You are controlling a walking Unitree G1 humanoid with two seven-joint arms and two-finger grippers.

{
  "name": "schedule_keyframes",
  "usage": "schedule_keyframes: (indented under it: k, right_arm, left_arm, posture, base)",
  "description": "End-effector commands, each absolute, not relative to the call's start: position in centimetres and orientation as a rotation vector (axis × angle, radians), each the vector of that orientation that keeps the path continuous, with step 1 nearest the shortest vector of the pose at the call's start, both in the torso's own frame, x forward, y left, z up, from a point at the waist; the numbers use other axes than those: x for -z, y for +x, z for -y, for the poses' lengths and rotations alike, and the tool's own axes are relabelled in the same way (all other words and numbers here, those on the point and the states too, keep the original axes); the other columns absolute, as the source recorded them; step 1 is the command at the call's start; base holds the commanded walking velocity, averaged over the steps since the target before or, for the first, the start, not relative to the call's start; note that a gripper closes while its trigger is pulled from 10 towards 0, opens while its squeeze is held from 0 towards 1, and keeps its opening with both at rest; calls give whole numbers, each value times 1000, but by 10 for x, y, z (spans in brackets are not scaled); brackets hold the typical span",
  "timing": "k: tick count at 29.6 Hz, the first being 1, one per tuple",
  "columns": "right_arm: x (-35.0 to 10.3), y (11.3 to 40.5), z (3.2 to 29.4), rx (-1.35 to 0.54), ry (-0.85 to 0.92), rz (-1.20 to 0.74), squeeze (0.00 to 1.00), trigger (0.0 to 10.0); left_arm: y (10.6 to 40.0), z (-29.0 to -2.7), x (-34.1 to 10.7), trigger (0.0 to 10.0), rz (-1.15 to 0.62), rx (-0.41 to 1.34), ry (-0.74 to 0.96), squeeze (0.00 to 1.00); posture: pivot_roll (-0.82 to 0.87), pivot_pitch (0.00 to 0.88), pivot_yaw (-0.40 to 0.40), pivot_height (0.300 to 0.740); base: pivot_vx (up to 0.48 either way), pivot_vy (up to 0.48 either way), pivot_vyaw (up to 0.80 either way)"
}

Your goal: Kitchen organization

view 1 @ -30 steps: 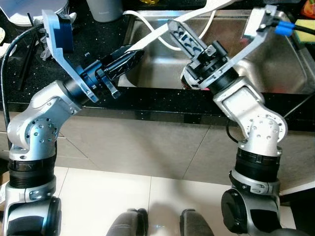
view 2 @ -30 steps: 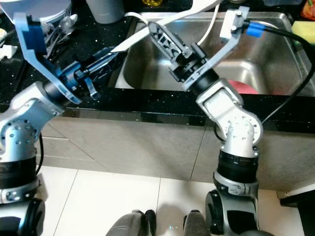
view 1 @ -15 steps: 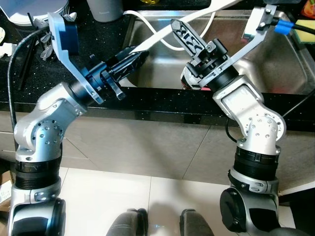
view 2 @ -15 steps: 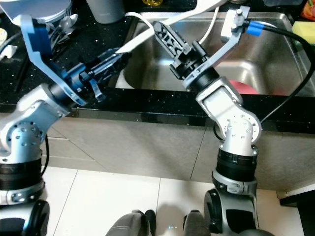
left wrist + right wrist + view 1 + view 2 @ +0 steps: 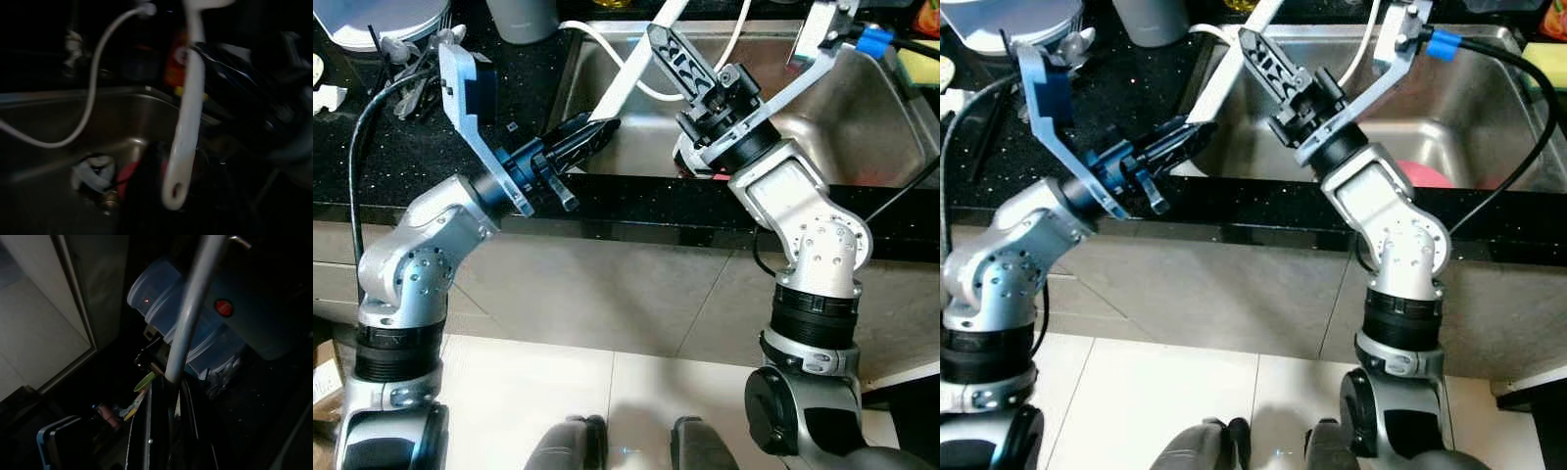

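Right claw (image 5: 658,47) apparently pinches white utensil (image 5: 628,73) over sink edge (image 5: 607,174); left claw (image 5: 592,137) has its lower end between its fingers.

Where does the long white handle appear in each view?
Left eye view: white handle slants over the sink's left side.
Right eye view: same slant.
Left wrist view: centre, hole at its end.
Right wrist view: pale bar.
Shared landmark: white cable, also in the left wrist view.

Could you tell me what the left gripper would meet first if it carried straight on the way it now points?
Probably the long white utensil that the right gripper holds: the left gripper already has its lower end between its fingers over the sink's left edge. Depth is unclear; missing that, it would head into the basin.
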State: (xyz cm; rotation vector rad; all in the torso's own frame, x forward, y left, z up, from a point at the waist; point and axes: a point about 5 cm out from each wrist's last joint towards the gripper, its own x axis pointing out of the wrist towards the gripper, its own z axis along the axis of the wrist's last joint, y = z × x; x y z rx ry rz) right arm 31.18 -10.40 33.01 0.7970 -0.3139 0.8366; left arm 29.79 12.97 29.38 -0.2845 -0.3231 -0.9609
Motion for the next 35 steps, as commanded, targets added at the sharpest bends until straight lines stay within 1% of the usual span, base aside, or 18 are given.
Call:
schedule_keyframes:
  k: [1, 4, 5, 8, 12, 13, 15, 16, 17, 18, 19, 20, 25, 26, 27, 29, 30, 35]
  right_arm:
    - [-322, 318, 110, -768, 790, 294, 0, 10000]
    - [-322, 318, 110, -764, 788, 293, 0, 10000]
    - [-321, 320, 112, -743, 778, 292, 0, 10000]
    - [-319, 323, 115, -706, 763, 293, 0, 10000]
    - [-313, 335, 126, -557, 667, 296, 0, 10000]
    - [-308, 340, 127, -504, 596, 286, 0, 10000]
    - [-287, 353, 123, -401, 324, 204, 0, 10000]
    - [-287, 353, 123, -401, 324, 204, 0, 10000]
    - [-276, 358, 121, -363, 206, 180, 0, 10000]
    - [-276, 358, 121, -363, 206, 180, 0, 10000]
    - [-264, 363, 117, -333, 97, 153, 0, 10000]
    - [-264, 363, 117, -333, 97, 153, 0, 10000]
    - [-236, 372, 100, -268, -384, 149, 0, 10000]
    - [-236, 372, 100, -268, -384, 149, 0, 10000]
    - [-233, 374, 102, -264, -502, 146, 0, 10000]
    - [-234, 375, 106, -254, -541, 157, 35, 10000]
    - [-235, 375, 108, -255, -502, 158, 1000, 10000]
    - [-244, 375, 115, -242, -366, 187, 1000, 10000]
  left_arm:
    - [299, -139, -305, 10000, 389, 905, -288, 1000]
    - [299, -141, -307, 10000, 392, 898, -294, 1000]
    - [296, -144, -310, 10000, 404, 912, -306, 0]
    - [292, -149, -313, 10000, 412, 919, -317, 0]
    - [294, -160, -308, 10000, 391, 841, -301, 0]
    - [295, -164, -306, 10000, 386, 801, -292, 0]
    - [301, -172, -302, 10000, 369, 701, -296, 0]
    - [301, -172, -302, 10000, 369, 701, -296, 0]
    - [302, -174, -301, 10000, 366, 677, -304, 0]
    - [302, -174, -301, 10000, 366, 677, -304, 0]
    - [303, -175, -301, 10000, 367, 661, -309, 0]
    - [303, -175, -301, 10000, 367, 661, -309, 0]
    - [299, -173, -302, 10000, 368, 661, -311, 0]
    - [299, -173, -302, 10000, 368, 661, -311, 0]
    - [299, -173, -302, 10000, 366, 659, -311, 0]
    - [299, -173, -302, 10000, 365, 656, -311, 0]
    - [299, -173, -302, 10000, 363, 654, -312, 0]
    - [301, -171, -300, 10000, 357, 653, -317, 0]
  posture:
    - [-88, 167, 86, 740]
    - [-88, 166, 87, 740]
    - [-86, 168, 88, 740]
    - [-82, 169, 90, 740]
    - [-76, 171, 90, 740]
    - [-76, 171, 90, 740]
    - [-73, 171, 89, 740]
    - [-73, 171, 89, 740]
    - [-69, 171, 87, 740]
    - [-69, 171, 87, 740]
    - [-61, 171, 85, 740]
    - [-61, 171, 85, 740]
    - [-50, 170, 83, 740]
    - [-50, 170, 83, 740]
    - [-52, 171, 83, 740]
    - [-54, 171, 84, 740]
    - [-56, 172, 85, 740]
    - [-63, 172, 85, 740]
  base:
    - [0, 0, 0]
    - [0, 0, 0]
    - [0, 0, 0]
    - [0, 0, 0]
    - [0, 0, 0]
    - [0, 0, 0]
    - [0, 0, 0]
    - [0, 0, 0]
    - [0, 0, 0]
    - [0, 0, 0]
    - [0, 0, 0]
    - [0, 0, 0]
    - [0, 0, 0]
    - [0, 0, 0]
    - [0, 0, 0]
    - [0, 0, 0]
    - [0, 0, 0]
    - [0, 0, 0]
